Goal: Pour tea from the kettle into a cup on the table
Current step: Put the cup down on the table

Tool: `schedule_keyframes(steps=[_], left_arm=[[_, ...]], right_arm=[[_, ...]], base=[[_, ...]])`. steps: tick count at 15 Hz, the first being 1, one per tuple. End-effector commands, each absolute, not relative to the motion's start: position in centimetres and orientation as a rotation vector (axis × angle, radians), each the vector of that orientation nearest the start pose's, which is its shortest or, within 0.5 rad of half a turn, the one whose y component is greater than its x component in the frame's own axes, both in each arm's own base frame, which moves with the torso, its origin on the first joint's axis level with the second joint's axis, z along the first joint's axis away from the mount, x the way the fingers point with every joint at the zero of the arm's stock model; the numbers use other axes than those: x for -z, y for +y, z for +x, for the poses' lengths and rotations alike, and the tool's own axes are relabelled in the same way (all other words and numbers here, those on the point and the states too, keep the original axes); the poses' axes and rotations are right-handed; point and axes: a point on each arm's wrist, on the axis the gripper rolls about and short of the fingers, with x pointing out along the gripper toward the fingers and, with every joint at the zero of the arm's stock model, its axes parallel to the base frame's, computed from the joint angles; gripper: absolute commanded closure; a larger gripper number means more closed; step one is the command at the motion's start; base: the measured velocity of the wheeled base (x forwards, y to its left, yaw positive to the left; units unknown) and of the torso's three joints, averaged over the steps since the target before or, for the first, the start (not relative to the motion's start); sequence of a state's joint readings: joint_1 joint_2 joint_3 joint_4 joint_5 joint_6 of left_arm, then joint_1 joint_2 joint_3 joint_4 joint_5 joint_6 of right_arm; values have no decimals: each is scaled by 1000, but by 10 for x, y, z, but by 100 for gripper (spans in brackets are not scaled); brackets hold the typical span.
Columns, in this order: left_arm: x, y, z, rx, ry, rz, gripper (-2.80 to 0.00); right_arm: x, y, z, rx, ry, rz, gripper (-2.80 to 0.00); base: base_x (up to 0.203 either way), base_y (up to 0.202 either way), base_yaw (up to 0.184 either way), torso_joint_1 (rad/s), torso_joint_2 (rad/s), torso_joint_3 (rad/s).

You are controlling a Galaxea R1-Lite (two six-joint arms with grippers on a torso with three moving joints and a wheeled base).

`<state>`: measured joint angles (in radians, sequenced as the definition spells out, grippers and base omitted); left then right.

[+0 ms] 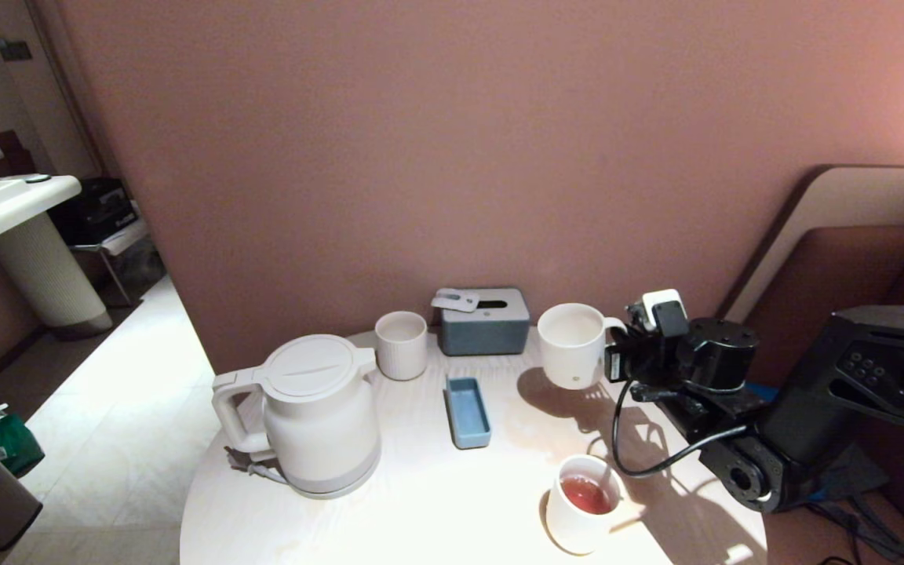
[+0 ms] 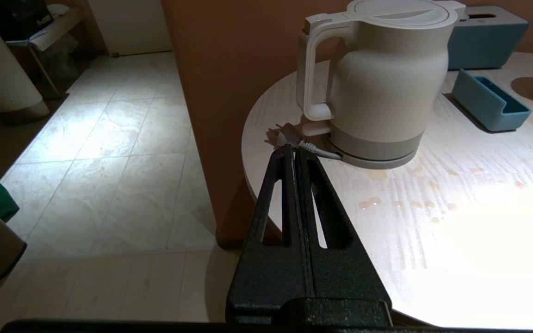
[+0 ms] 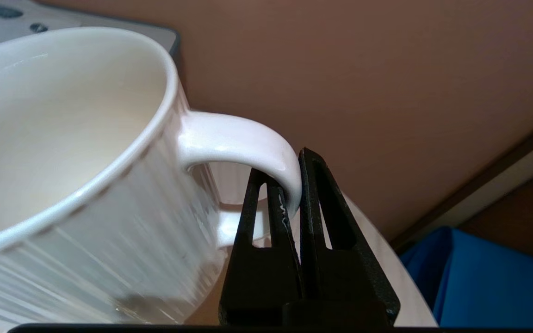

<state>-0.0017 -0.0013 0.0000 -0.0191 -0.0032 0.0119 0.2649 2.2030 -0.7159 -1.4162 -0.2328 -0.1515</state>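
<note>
Near the table's [image 1: 436, 502] far right edge, the right gripper [image 3: 294, 194] pinches the loop handle of the empty ribbed cup [image 1: 574, 345]. The kettle [image 1: 318, 416] stands by the left edge; the left gripper [image 2: 294, 157] hangs closed beside it, holding nothing. Positioning the cup looks underway; next, likely, setting it within pouring reach.

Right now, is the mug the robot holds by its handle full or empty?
Empty. The cup shows only bare white inside, and the right gripper pinches its handle. The tea sits in another mug.
</note>
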Motion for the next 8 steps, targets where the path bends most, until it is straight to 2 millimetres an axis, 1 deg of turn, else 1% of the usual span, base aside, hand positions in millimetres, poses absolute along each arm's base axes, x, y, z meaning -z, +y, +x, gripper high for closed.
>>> schedule_keyframes(steps=[1,2,5,8], left_arm=[[-78,0,-23,4,-20,11,0],[-78,0,-23,4,-20,12,0],[-78,0,-23,4,-20,12,0],[-78,0,-23,4,-20,12,0]], right_arm=[[-54,93,361,-42,91,-176,0],[-47,94,362,-43,106,-172,0],[-42,94,363,-45,120,-149,0],[-31,97,363,-54,146,-148,0]], base=[[0,0,0,0,0,0],[0,0,0,0,0,0],[0,0,0,0,0,0],[0,0,0,0,0,0]])
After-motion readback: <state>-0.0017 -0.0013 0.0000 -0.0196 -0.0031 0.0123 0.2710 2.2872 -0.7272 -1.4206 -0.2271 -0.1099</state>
